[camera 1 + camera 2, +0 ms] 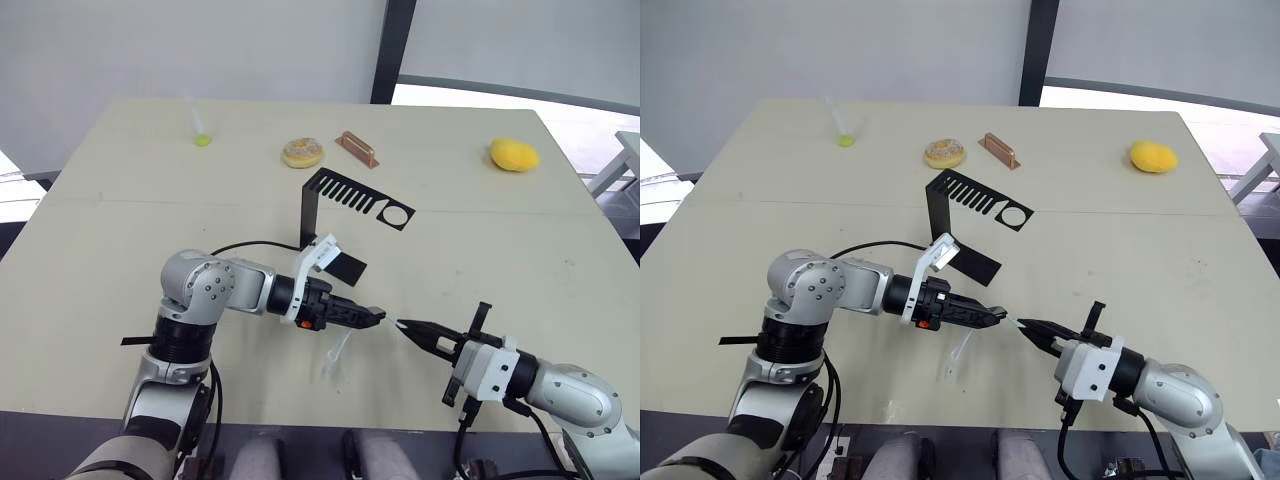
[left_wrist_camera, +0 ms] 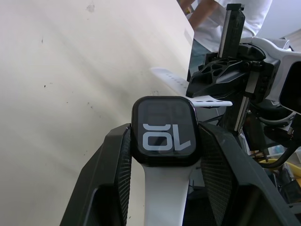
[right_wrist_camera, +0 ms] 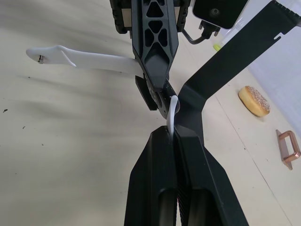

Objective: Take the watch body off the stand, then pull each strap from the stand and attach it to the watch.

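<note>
White strap (image 3: 173, 110) pinched thin in the right pincer (image 1: 412, 327) could slip or buckle as it meets the watch body (image 2: 163, 130), gripped by the left pincer (image 1: 372, 314), low over the counter (image 1: 520, 250) at the stand's (image 1: 345, 195) six o'clock.

doughnut (image 1: 303, 152): far side of counter (image 1: 520, 250)
copper block (image 1: 356, 149): just beside doughnut
yellow lump (image 1: 514, 154): far right
green-tipped tube (image 1: 200, 128): far left

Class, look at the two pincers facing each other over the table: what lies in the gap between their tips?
In the right wrist view, a white strap shut in the right pincer bridges the gap to the left pincer, which holds the watch body.
</note>
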